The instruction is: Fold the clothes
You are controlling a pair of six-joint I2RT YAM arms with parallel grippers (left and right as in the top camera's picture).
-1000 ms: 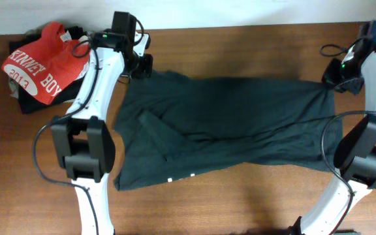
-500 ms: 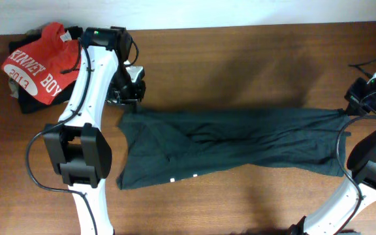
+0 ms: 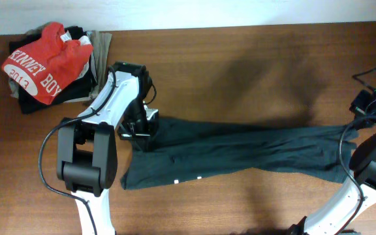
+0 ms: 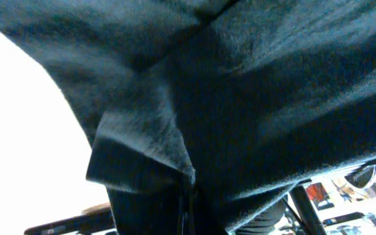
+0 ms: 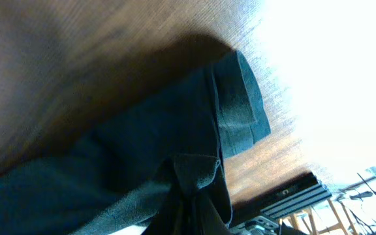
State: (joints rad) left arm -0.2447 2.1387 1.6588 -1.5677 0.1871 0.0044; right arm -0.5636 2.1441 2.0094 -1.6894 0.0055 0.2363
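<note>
The dark T-shirt [image 3: 253,147] stretches in a band across the lower middle of the wooden table [image 3: 240,59], left gripper [image 4: 187,196] and right gripper [image 5: 189,199] each pinching an end; red T-shirt [image 3: 41,62] heaped upper left.

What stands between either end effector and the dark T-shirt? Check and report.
Nothing visible. The left end effector is shut on the dark T-shirt at its left end, the right end effector at its right end. The red T-shirt pile lies at the far-left corner of the table, apart from it.
</note>
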